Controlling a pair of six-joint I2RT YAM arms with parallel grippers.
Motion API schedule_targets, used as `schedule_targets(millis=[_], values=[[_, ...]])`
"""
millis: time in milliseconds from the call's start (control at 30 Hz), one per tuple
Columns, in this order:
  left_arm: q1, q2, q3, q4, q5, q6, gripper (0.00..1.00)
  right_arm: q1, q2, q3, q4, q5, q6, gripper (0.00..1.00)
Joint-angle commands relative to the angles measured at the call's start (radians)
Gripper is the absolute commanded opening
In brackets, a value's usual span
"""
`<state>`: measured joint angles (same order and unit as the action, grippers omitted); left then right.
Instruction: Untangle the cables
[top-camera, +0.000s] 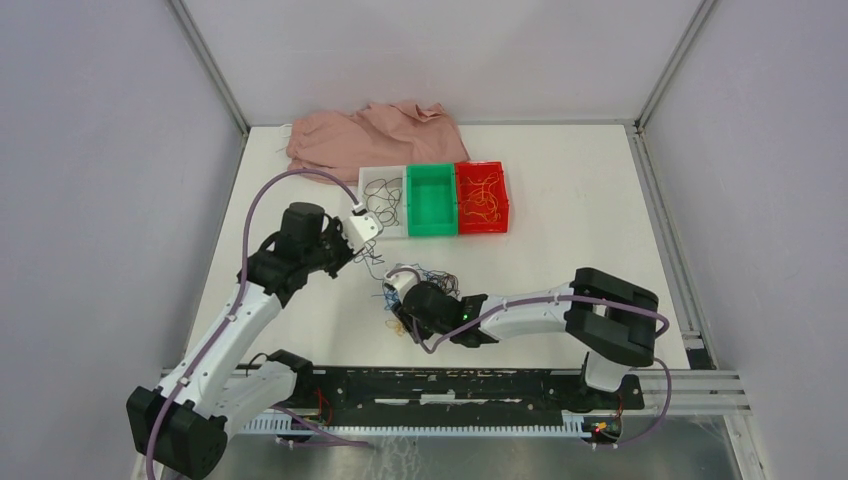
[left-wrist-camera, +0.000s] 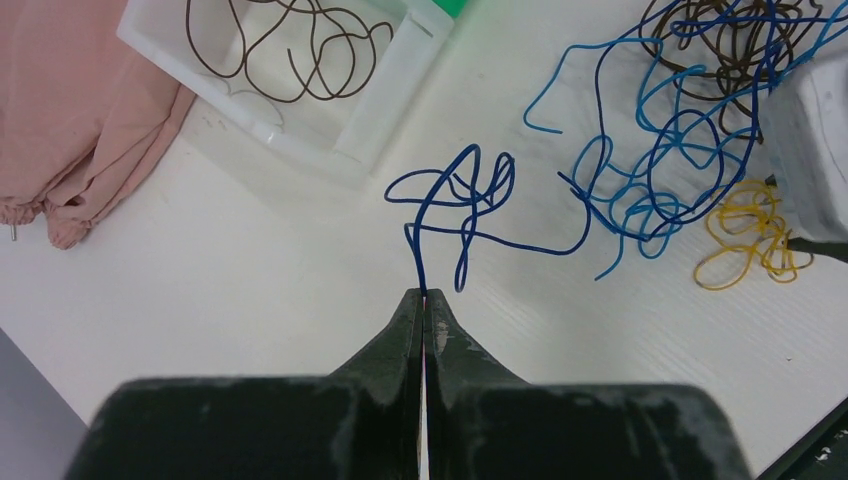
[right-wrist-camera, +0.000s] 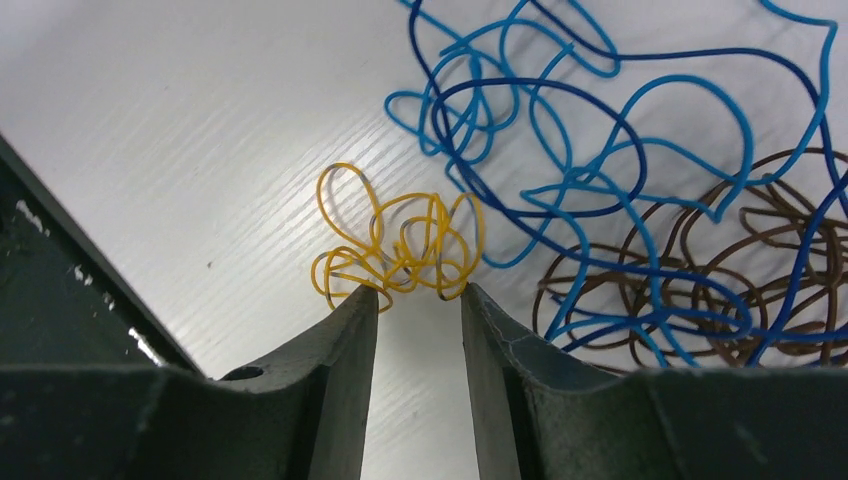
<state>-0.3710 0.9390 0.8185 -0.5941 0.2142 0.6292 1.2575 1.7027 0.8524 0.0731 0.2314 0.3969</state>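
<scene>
Nearest the arm bases, the right gripper (right-wrist-camera: 420, 295) stands open low over the tabletop (right-wrist-camera: 200, 130), its two fingers aimed at a yellow bunch (right-wrist-camera: 400, 245) of cable. The bunch lies straight ahead of the tips, touching them or nearly so. It spreads sideways wider than the gap, so its long axis runs across the opening rather than into it. This arm is clearly the nearer one to it.

Just past the bunch sits the main tangle, with light blue cables (right-wrist-camera: 560, 130) looped over brown cables (right-wrist-camera: 700, 270). One blue loop passes just beside the yellow bunch. Whether the two are hooked together cannot be told.

Farther back and to the left, the left gripper (left-wrist-camera: 425, 300) is closed on the end of a dark blue strand (left-wrist-camera: 460, 190). The strand rises from the tips and curls into a small knot. One line of it then trails right into the blue tangle, so the tangle lies to this gripper's right. A pull toward the far left would probably draw the strand along its own length, out of the loops.

Beyond both grippers stands a row of bins. The white bin (top-camera: 383, 180) holds brown strands, the green bin (top-camera: 432, 172) is in the middle, and the red bin (top-camera: 505, 200) holds yellow-orange ones. A pink cloth (top-camera: 370, 135) lies against the far edge.
</scene>
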Motion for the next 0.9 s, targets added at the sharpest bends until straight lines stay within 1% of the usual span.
schedule_targets(millis=[0,267,400,467,567,600,667,733,800,833,867], values=[[0.021,0.011,0.043,0.028,0.011,0.057,0.03,-0.044,0.033,0.039,0.124,-0.045,0.059,0.42],[0.024,0.015,0.017,0.014,0.027,0.067,0.03,-0.06,0.095,0.052,0.166,-0.138,0.109,0.44],[0.024,0.017,0.004,0.015,0.032,0.072,0.03,-0.061,0.09,0.049,0.164,-0.139,0.121,0.45],[0.024,0.019,-0.001,0.017,0.033,0.075,0.04,-0.062,0.088,0.056,0.161,-0.133,0.116,0.45],[0.025,0.021,-0.006,0.012,0.04,0.07,0.07,-0.066,0.102,0.076,0.166,-0.155,0.116,0.41],[0.024,0.018,-0.008,0.009,0.043,0.07,0.09,-0.066,0.107,0.085,0.167,-0.168,0.118,0.39],[0.024,0.014,-0.01,-0.001,0.045,0.074,0.22,-0.066,0.112,0.097,0.166,-0.188,0.121,0.33],[0.024,0.009,-0.012,-0.014,0.045,0.077,0.34,-0.067,0.104,0.099,0.162,-0.199,0.123,0.31],[0.024,0.005,-0.014,-0.028,0.05,0.076,0.44,-0.067,0.081,0.095,0.142,-0.192,0.126,0.35],[0.026,0.003,-0.014,-0.033,0.058,0.074,0.49,-0.069,0.067,0.094,0.13,-0.182,0.126,0.4],[0.026,0.003,-0.015,-0.037,0.063,0.072,0.52,-0.07,0.055,0.093,0.116,-0.166,0.126,0.43]])
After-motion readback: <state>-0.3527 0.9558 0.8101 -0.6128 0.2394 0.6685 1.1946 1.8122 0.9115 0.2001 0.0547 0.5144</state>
